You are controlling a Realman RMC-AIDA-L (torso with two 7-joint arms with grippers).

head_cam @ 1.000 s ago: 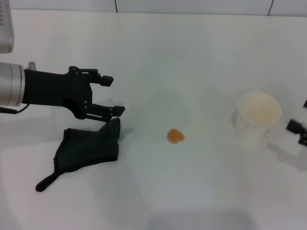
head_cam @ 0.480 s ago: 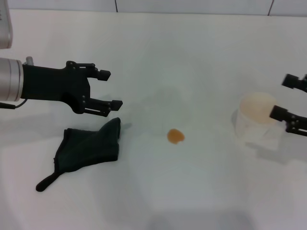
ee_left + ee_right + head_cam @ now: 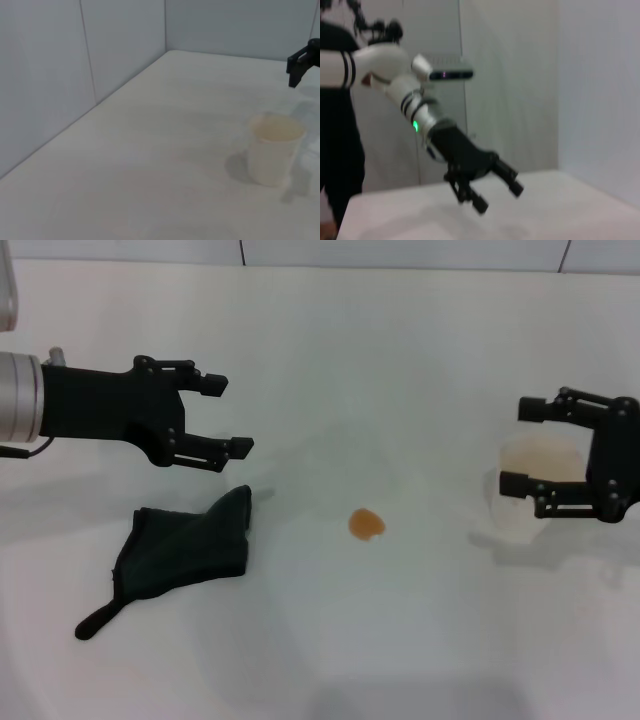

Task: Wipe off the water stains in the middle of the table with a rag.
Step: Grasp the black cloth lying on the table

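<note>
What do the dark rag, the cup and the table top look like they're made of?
The rag looks like soft dark cloth: it lies limp and creased, with a thin tail strip. The cup seems to be thin whitish plastic, faintly translucent, though waxed paper is possible. The table looks like a smooth white laminate or similar, with a matte sheen.

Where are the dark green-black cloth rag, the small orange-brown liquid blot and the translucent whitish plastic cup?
dark green-black cloth rag (image 3: 185,548), head view, middle of the cloth.
small orange-brown liquid blot (image 3: 366,524), head view, centre of the blot.
translucent whitish plastic cup (image 3: 274,154), left wrist view, side wall.
</note>
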